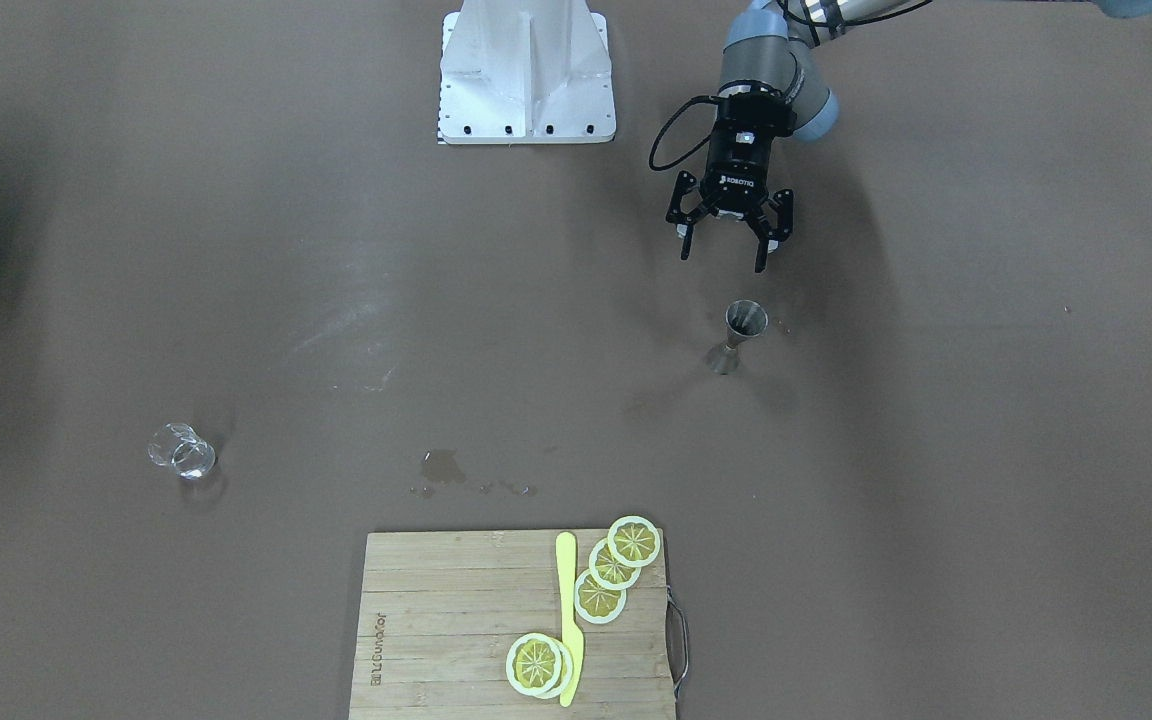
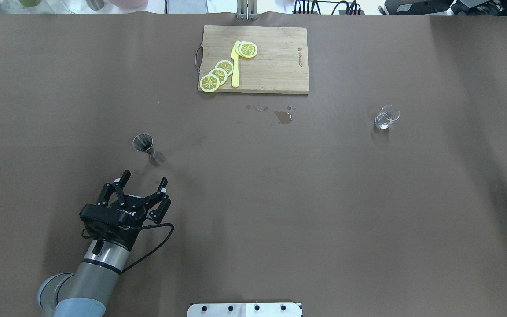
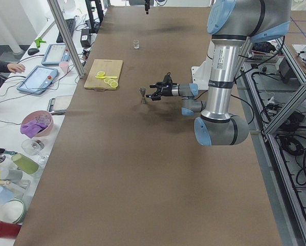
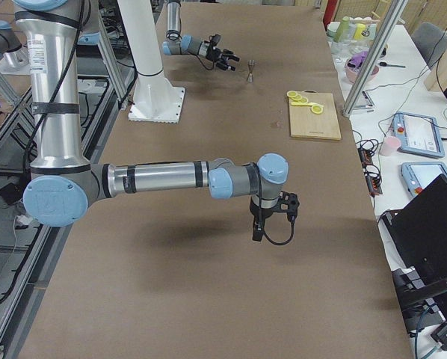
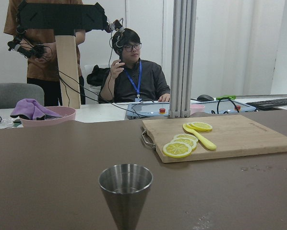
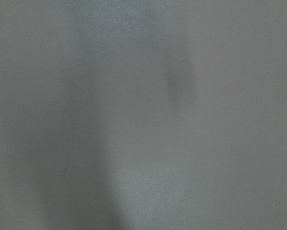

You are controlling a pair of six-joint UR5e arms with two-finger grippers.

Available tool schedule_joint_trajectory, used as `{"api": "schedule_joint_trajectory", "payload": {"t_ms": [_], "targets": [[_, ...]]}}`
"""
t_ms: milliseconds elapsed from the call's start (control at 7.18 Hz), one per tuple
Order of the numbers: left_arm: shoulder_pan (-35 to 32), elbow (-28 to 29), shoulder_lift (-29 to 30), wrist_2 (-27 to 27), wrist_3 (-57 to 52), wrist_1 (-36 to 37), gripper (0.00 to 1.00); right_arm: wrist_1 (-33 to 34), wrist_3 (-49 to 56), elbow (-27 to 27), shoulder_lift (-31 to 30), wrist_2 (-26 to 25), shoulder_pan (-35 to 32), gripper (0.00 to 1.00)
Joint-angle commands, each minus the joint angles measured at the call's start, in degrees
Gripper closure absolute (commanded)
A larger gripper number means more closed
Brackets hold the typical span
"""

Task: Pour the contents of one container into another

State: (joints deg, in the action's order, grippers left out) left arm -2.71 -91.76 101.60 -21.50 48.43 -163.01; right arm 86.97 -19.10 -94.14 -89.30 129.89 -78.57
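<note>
The metal jigger (image 2: 148, 149) stands upright on the brown table, left of centre in the overhead view, and fills the low middle of the left wrist view (image 5: 125, 191). My left gripper (image 2: 145, 176) is open just short of it, level with the table, its fingers pointing at the jigger with nothing between them. The clear glass (image 2: 386, 117) stands far off on the right side of the table; it shows at left in the front-facing view (image 1: 182, 450). My right gripper (image 4: 274, 218) hangs low over the table's right end, pointing down; it is open.
A wooden cutting board (image 2: 275, 61) with lemon slices (image 2: 218, 74) and a yellow knife (image 2: 235, 64) lies at the far edge. A small puddle (image 2: 284, 116) wets the table before it. People sit and stand beyond the far edge (image 5: 134, 72). The robot's base plate (image 1: 526, 70) sits at the near edge.
</note>
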Motion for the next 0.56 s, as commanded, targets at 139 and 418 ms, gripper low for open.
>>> {"api": "schedule_joint_trajectory", "payload": {"t_ms": [139,418], "targets": [[1.92,-6.14,-3.6,1.11,-1.92,0.14,0.03,-4.15,0.38,0.27,0.18,0.01,0.0,0.0],[1.92,-10.0,-3.6,0.76,-5.52,0.41,0.04,-6.02,0.29,0.53,0.0,0.36,0.0,0.0]]}}
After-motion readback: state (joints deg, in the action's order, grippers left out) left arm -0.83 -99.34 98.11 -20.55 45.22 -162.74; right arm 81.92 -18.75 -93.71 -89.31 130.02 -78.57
